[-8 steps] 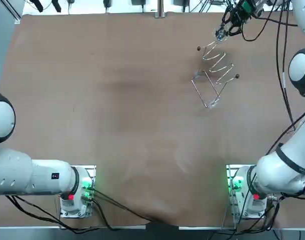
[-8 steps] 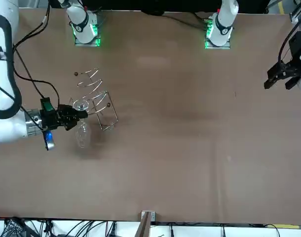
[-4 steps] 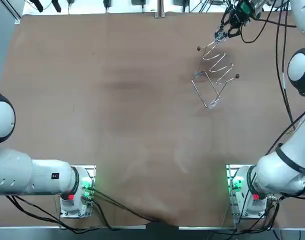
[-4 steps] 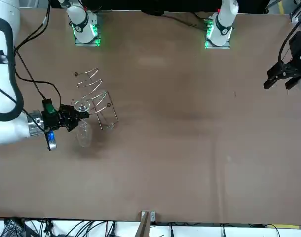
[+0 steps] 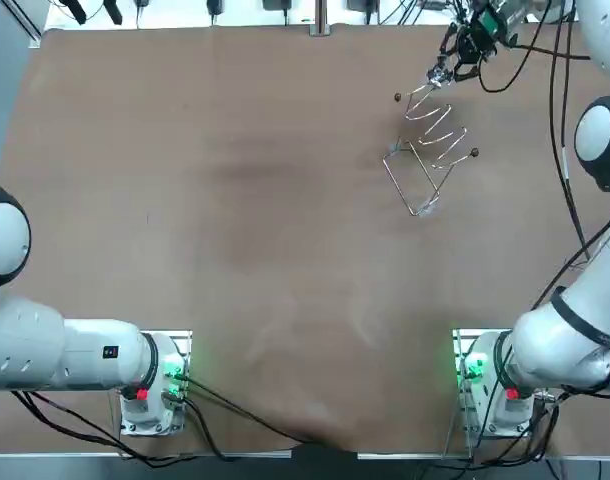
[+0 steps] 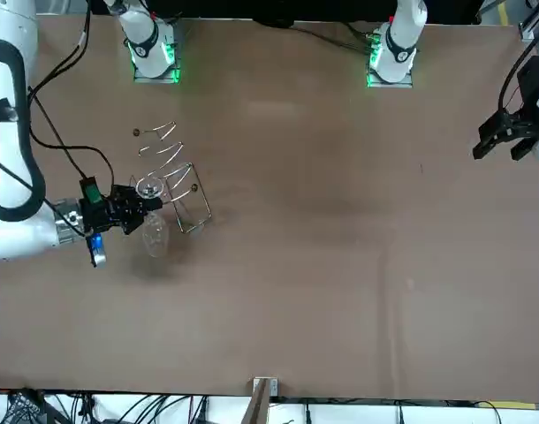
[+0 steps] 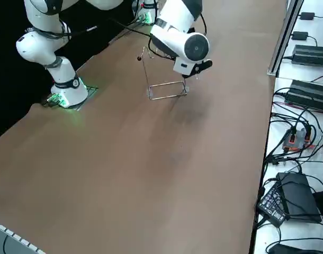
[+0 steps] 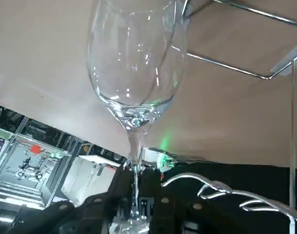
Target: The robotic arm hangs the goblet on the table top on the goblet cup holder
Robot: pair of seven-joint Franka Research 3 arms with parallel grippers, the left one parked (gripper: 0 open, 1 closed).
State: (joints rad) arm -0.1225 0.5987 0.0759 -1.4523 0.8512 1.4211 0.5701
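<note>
Front view, left to right: tool [image 6: 135, 208], goblet [image 6: 152, 231], goblet holder [image 6: 174, 168]. Tool comes in roughly level over the desk [image 6: 340, 265], fingers clamped on the goblet's stem. Wrist view confirms it: stem pinched between the fingers [image 8: 160, 195], bowl [image 8: 134, 63] pointing towards the desk, so the glass is carried inverted, foot [image 6: 147, 187] up. Long axis of the goblet looks roughly upright and crosswise to the tool's reach. The holder sits just past the tool tips, on the far side of the glass from the wrist. Its zigzag top wires [image 8: 221, 187] show in the wrist view right beside the stem, near foot level. Top view agrees: tool [image 5: 455, 55] at the far end of the holder [image 5: 430, 140], foot just beside the first wire loop. Can't tell whether the foot is touching the wire yet. My read: the stem has to slide sideways into a slot between two wires with the foot riding above them, so the move is forward along the tool's pointing direction. Foot height against the rail is the thing to watch. Right side view is no help, as the arm hides most of the goblet there.
</note>
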